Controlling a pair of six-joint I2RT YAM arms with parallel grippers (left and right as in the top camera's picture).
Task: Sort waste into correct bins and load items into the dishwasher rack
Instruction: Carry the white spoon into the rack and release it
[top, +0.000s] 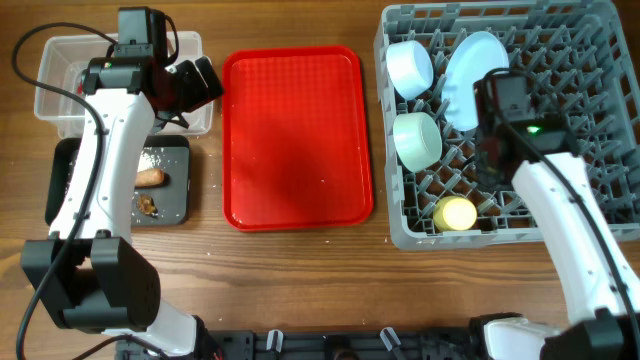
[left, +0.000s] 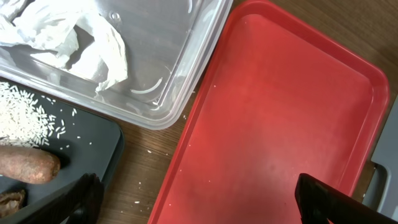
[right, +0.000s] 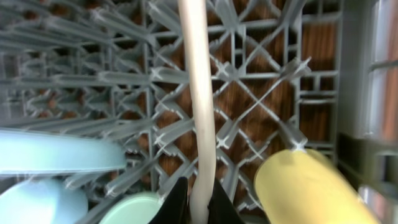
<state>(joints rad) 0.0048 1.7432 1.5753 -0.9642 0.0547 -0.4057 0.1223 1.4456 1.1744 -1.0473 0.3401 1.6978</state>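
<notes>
Only the white spoon (right: 198, 93) seems left: the right arm's jaws pinch it over the dishwasher rack (top: 420, 238) at the surface's right edge, already holding plate (top: 470, 62), bowls (top: 418, 140) and cup (top: 456, 214). Paper (left: 74, 37) lies in the clear tub (left: 180, 68), sausage (left: 28, 167) and rice (left: 25, 115) in the black tray (left: 93, 137) (left edge); the left arm's jaws hang spread.

My dark right fingers (right: 174, 208) frame a cream-white spoon (right: 198, 93). The rack (top: 420, 238) is grey lattice, the cup (top: 456, 214) yellow, the plate (top: 472, 60) and bowls (top: 418, 140) pale blue-green. The serving tray (top: 297, 140) is bright red, the counter (top: 300, 280) brown wood-grain. White rice (left: 22, 115) speckles the black tray (top: 178, 205) beside an orange-brown sausage piece (top: 150, 178).
</notes>
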